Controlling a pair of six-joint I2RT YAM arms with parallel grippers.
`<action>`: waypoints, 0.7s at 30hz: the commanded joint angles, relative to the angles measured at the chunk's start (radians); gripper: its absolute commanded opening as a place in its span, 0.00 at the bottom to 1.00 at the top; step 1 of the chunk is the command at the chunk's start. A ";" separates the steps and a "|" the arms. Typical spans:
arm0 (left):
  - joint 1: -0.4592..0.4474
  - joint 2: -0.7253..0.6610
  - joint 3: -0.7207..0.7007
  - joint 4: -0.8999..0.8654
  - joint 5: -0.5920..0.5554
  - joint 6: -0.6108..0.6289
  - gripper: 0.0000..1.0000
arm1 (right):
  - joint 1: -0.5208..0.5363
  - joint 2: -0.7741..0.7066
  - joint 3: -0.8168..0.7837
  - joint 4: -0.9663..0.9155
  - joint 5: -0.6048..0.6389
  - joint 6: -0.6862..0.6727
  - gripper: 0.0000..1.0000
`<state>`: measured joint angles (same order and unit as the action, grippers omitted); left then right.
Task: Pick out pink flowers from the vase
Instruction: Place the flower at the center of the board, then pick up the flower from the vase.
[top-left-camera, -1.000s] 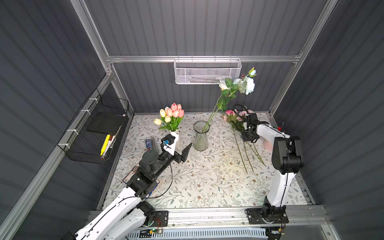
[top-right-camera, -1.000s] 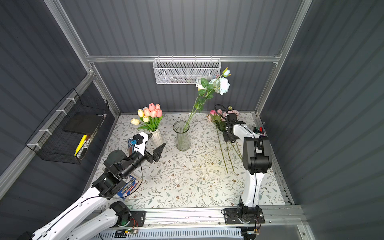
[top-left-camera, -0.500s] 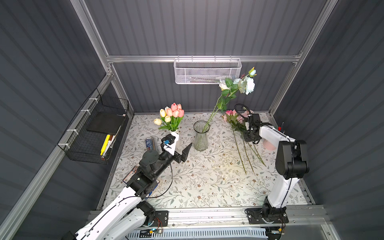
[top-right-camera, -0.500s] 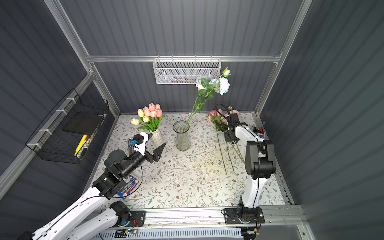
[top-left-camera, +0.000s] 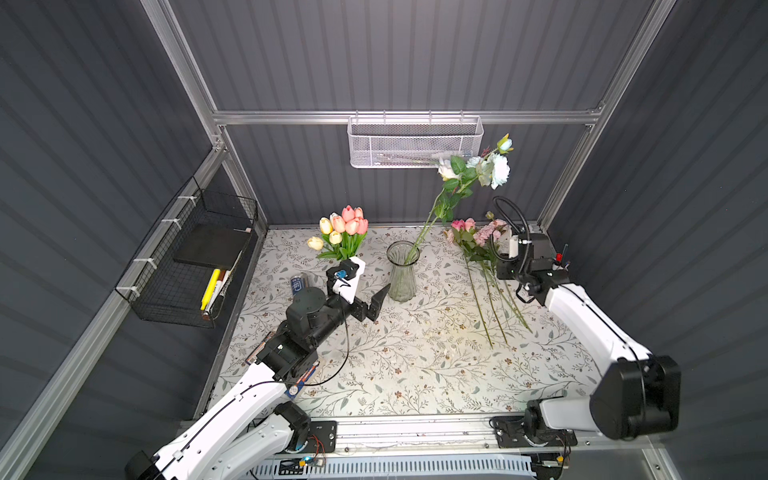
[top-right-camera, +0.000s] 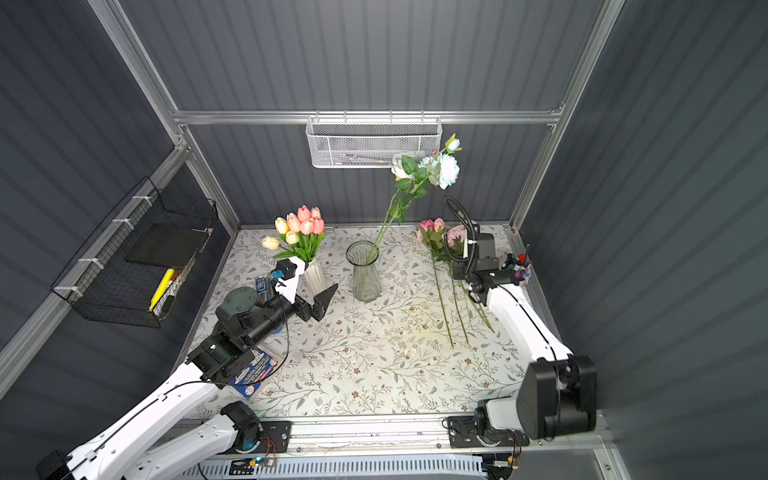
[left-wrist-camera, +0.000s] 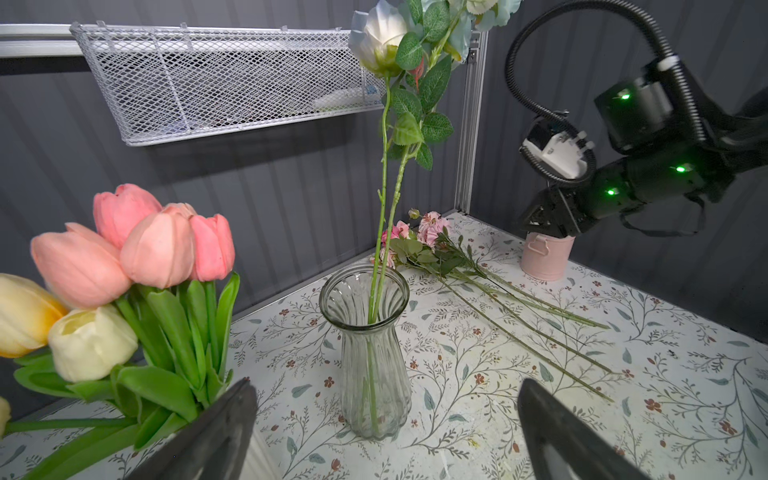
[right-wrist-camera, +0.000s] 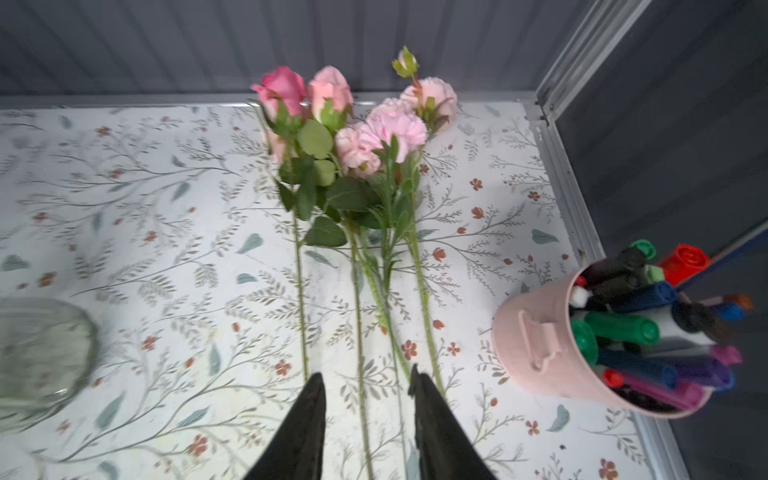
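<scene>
Pink roses and peonies on long green stems lie flat on the floral-print bench, right of centre in both top views; right jaws apart above them, left jaws wide apart, empty; probably light, springy: you grip bare mid-stem, never blooms.

Floral table carries glass vase, pink flowers, tulip vase, marker bucket.

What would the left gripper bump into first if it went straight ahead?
Probably the glass vase: the left wrist view shows it straight ahead, centred in front of the open left gripper.
</scene>
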<state>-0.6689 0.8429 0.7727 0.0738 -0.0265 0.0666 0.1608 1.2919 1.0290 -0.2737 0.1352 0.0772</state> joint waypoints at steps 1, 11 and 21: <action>-0.006 0.017 0.053 -0.104 -0.055 -0.039 0.99 | 0.071 -0.123 -0.058 0.071 0.000 0.032 0.42; -0.006 0.024 0.025 -0.215 -0.461 -0.129 0.99 | 0.149 -0.446 -0.242 0.190 -0.021 -0.048 0.99; 0.013 -0.005 -0.169 0.036 -0.468 0.199 0.99 | 0.149 -0.459 -0.308 0.299 0.021 0.028 0.99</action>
<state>-0.6662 0.8246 0.6174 -0.0021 -0.4397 0.1856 0.3069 0.8276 0.7368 -0.0505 0.1230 0.0395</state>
